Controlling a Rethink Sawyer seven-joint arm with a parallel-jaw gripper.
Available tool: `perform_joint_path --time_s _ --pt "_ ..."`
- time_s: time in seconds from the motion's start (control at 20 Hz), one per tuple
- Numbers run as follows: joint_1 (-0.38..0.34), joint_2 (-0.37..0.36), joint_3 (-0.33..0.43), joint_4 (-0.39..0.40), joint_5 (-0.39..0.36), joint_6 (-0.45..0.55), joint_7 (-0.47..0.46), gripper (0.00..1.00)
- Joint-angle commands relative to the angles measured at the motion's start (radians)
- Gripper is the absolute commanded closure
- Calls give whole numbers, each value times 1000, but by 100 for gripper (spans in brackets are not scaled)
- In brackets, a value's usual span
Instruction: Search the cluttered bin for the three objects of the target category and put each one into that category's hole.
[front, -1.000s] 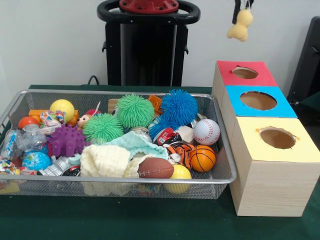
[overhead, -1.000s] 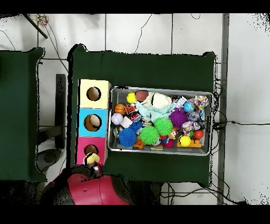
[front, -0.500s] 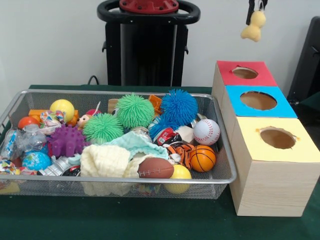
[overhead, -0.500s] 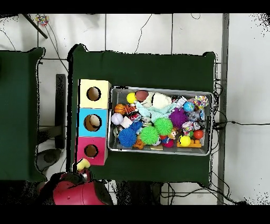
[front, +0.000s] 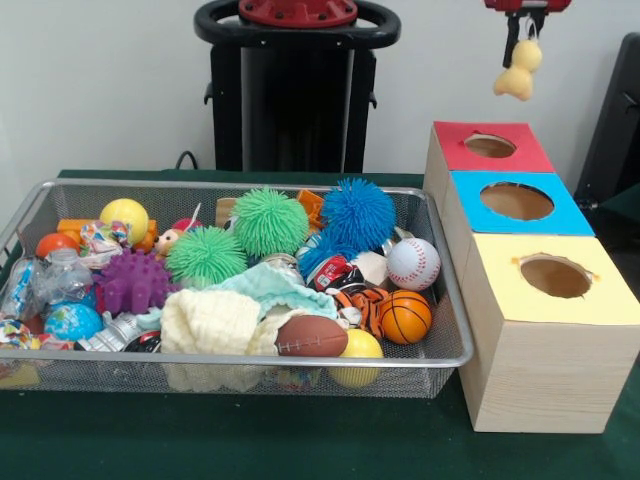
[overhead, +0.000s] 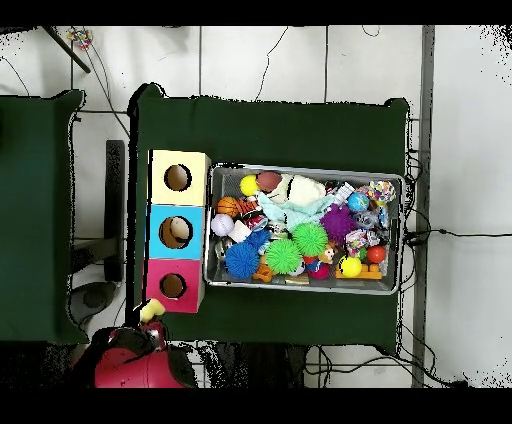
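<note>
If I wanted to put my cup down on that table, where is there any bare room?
Free patches: the green cloth in front of the wire bin, and the wide strip beyond the bin in the overhead view. The bin itself is packed with toys.

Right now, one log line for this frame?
phase: carry | pincer: shut on yellow toy | position: in the air near red box | toy not yet in a hole | wire bin: full

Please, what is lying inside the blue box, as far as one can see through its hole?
Through the hole of the blue box, the overhead view shows something pale lying inside; what it is cannot be told. The front view shows only a brown interior, and the rest is covered by the blue top.
</note>
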Motion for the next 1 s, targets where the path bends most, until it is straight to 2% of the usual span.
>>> perform_joint_path --time_s 0.05,0.65,1.0 --pt "10 115 -71 36 28 -103 256 100" --pt "13 197 -124 11 57 -181 234 100" --pt "3 238 -105 -8 79 -188 224 100"
